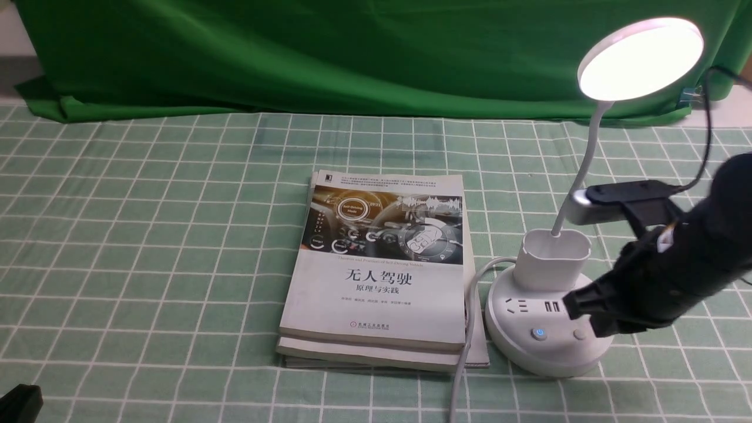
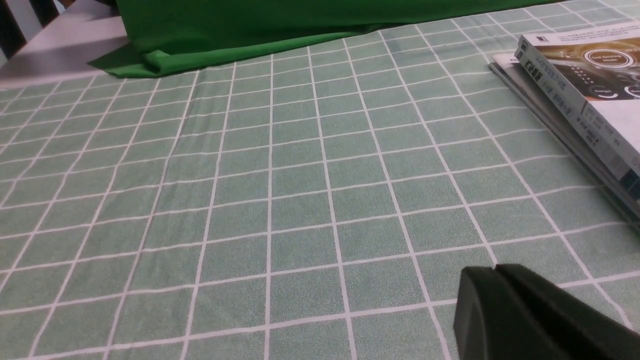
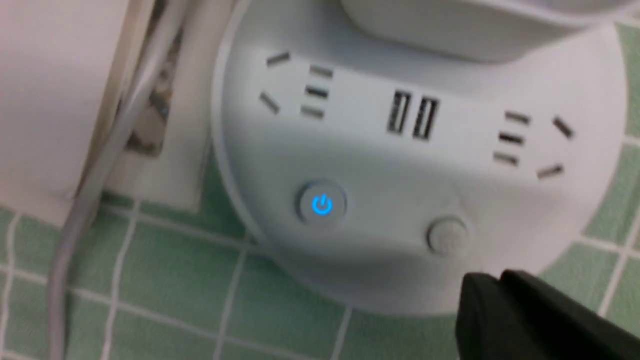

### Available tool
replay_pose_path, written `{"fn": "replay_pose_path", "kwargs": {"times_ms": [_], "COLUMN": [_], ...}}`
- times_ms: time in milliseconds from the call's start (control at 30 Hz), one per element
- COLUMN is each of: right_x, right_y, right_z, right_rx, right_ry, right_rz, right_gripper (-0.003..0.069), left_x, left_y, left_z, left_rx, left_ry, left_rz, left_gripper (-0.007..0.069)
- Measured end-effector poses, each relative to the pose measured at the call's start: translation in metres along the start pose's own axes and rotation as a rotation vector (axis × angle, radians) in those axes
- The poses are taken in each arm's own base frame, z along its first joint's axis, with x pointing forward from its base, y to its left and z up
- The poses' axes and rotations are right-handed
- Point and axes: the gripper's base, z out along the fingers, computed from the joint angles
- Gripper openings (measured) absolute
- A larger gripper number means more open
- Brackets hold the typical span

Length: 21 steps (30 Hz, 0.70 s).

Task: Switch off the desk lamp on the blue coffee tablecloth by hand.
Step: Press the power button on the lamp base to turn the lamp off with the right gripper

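The lit lamp (image 1: 552, 258) stands on the cloth (image 1: 147, 235), just right of the book (image 1: 382, 264). The right hand (image 1: 581, 311), fingers pressed together, is at the lamp's base near its plain button (image 3: 446, 234). The left hand (image 2: 495, 272), also closed, is far left of the lamp.

White desk lamp (image 1: 546, 329), blue-lit power button (image 3: 322, 204); mint tablecloth (image 1: 147, 235), white grid; dark green drape (image 1: 294, 53) far.

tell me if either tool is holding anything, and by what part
Nothing held: left tool and right tool are both shut and empty, right one over the lamp base.
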Motion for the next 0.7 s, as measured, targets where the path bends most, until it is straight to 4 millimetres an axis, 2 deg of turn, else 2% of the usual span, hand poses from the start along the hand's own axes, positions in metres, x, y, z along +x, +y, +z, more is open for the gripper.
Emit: {"fn": "replay_pose_path", "kwargs": {"times_ms": [200,700], "right_x": [-0.011,-0.021], "right_y": [-0.001,0.000], "right_z": [0.015,0.030], "right_rx": [0.001,-0.009], "right_ry": [0.017,0.016], "right_rz": [0.003,0.018], "right_gripper": [0.0039,0.0039], "left_x": [0.000,0.000], "left_y": [0.000,0.000], "left_z": [0.000,0.000], "left_rx": [0.000,0.000], "left_ry": [0.000,0.000], "left_rz": [0.000,0.000], "left_gripper": [0.0000,0.0000]}}
